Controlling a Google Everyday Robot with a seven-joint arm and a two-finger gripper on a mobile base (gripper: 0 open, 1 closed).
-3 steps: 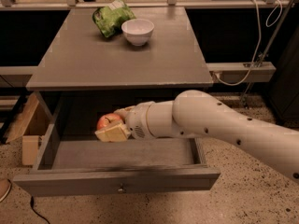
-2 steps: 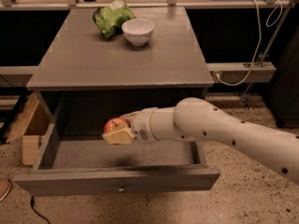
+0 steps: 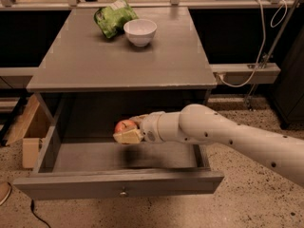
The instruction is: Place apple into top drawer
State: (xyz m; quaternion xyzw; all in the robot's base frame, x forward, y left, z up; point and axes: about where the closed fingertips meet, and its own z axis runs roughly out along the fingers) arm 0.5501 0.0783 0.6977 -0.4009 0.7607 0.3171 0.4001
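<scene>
Shifted a touch to the right since a second ago, the gripper (image 3: 127, 133) now hangs over the middle of the pulled-out top drawer (image 3: 118, 184), and the arm (image 3: 228, 137) has dropped lower and stretched out flatter. Nearest us, at the bottom of the frame, the drawer's flat front panel runs wide, with its small round knob (image 3: 123, 192) at centre. Just behind it the grey drawer floor lies in shadow, with open floor showing left and right of the gripper out to both side walls. The fingers are starting to open around the apple (image 3: 123, 125), one pale finger under it, and the fruit is held above the drawer floor and below the table's front edge. There is a gap above the apple up to that edge. The white arm reaches in from the lower right of the frame, nearly level, crossing over the drawer's right wall. At the left a wooden box (image 3: 29, 132) stands on the floor beside the drawer. Farther back, the table top (image 3: 123, 61) carries a white bowl (image 3: 140, 31) toward its rear, with a green bag (image 3: 113, 17) just behind and left of the bowl.
</scene>
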